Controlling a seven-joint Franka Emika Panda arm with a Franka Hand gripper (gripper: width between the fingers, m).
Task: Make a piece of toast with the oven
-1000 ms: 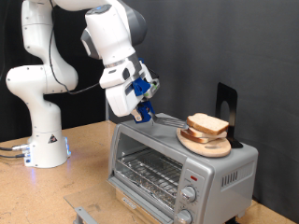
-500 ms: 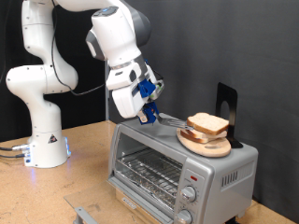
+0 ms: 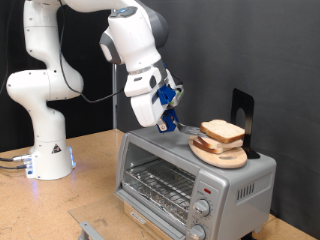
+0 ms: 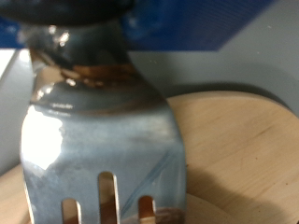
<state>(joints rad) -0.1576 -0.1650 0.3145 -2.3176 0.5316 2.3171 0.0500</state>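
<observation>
One tool is in play: a metal spatula [image 3: 185,129], clamped between the fingers of the gripper [image 3: 166,124]. Over the last second the arm has carried it along the top of the oven [image 3: 195,175] towards the exterior view's right, and the blade tip now sits over the wooden plate [image 3: 220,154] that rests on the oven's roof, where a second ago it was already close to it. The wrist view agrees: the slotted blade [image 4: 103,140] fills the picture with pale wood [image 4: 238,149] right behind it. I judge the work to be at sliding the blade under the top slice, with nothing lifted yet.

The toast [image 3: 224,131] lies on that plate, stacked on at least one other slice, on the oven's top towards the exterior view's right. It looks pale, so probably untoasted. The oven door appears open, with the wire rack [image 3: 160,184] visible inside and nothing on it that I can see. Two knobs [image 3: 202,208] sit at the oven's front, exterior view's right.

The oven stands on a wooden table [image 3: 90,170]. A black upright object [image 3: 242,110] rises behind the plate. The arm's white base [image 3: 48,158] is bolted down to the oven's left in the exterior view, and a dark curtain hangs behind everything.
</observation>
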